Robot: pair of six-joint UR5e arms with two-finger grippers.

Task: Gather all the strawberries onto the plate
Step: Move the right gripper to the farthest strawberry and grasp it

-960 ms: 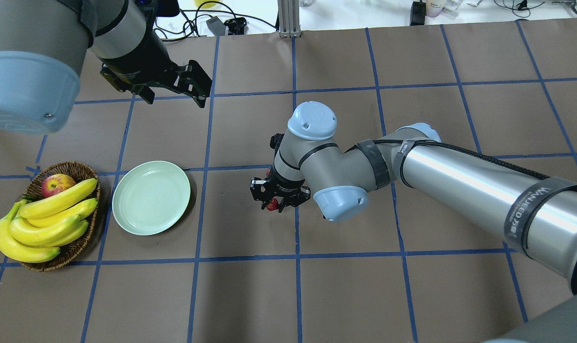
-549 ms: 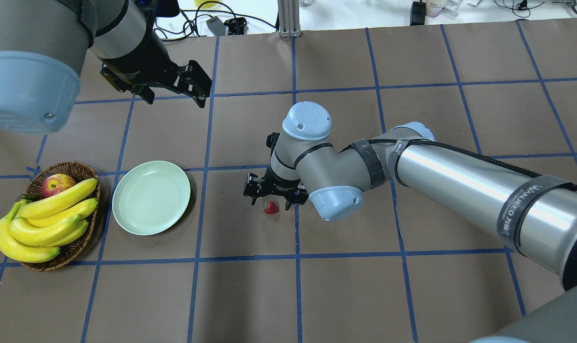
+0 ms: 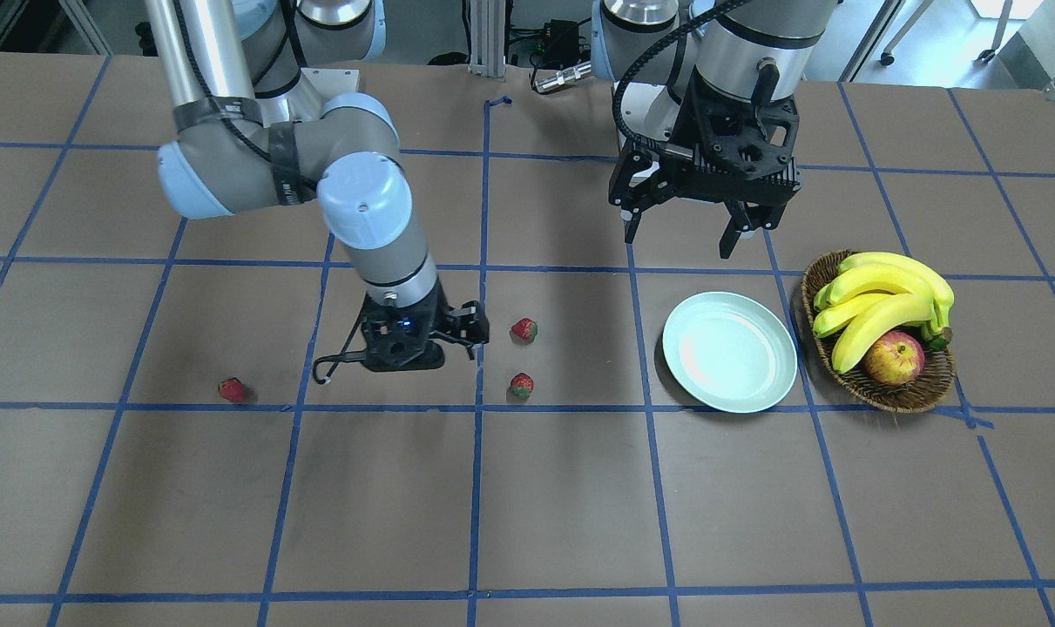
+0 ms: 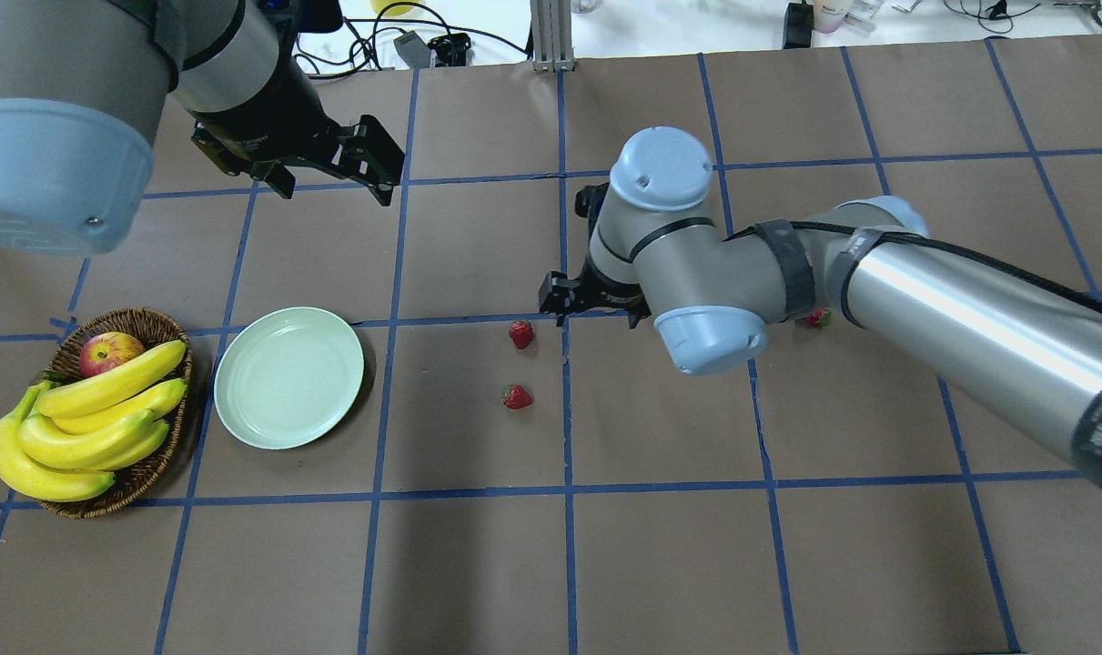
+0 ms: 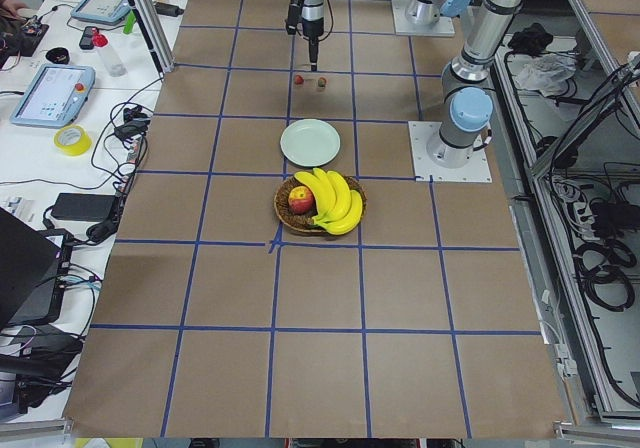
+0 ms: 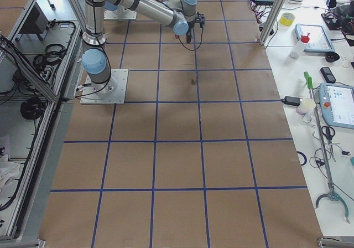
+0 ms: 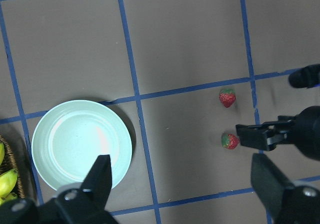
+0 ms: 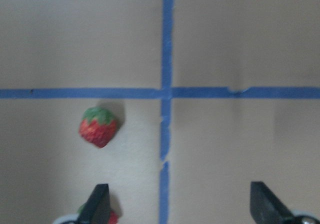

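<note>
Three strawberries lie on the brown table. Two sit close together in the middle, one (image 4: 520, 334) beyond the other (image 4: 517, 397); both show in the front view (image 3: 520, 385) (image 3: 524, 330). The third (image 4: 818, 317) lies further right, partly behind my right arm. The pale mint plate (image 4: 288, 377) is empty, left of them. My right gripper (image 4: 594, 307) is open and empty, pointing down just right of the farther middle strawberry (image 8: 99, 127). My left gripper (image 4: 369, 168) hangs open and empty, high beyond the plate (image 7: 81, 145).
A brown wicker basket (image 4: 155, 468) with bananas (image 4: 86, 428) and a red-yellow apple (image 4: 109, 352) stands just left of the plate. Blue tape lines grid the table. Cables and gear lie past the far edge.
My right gripper held a strawberry a second ago, opened and left it on the table, then moved away and to the right. The left arm has not moved.
</note>
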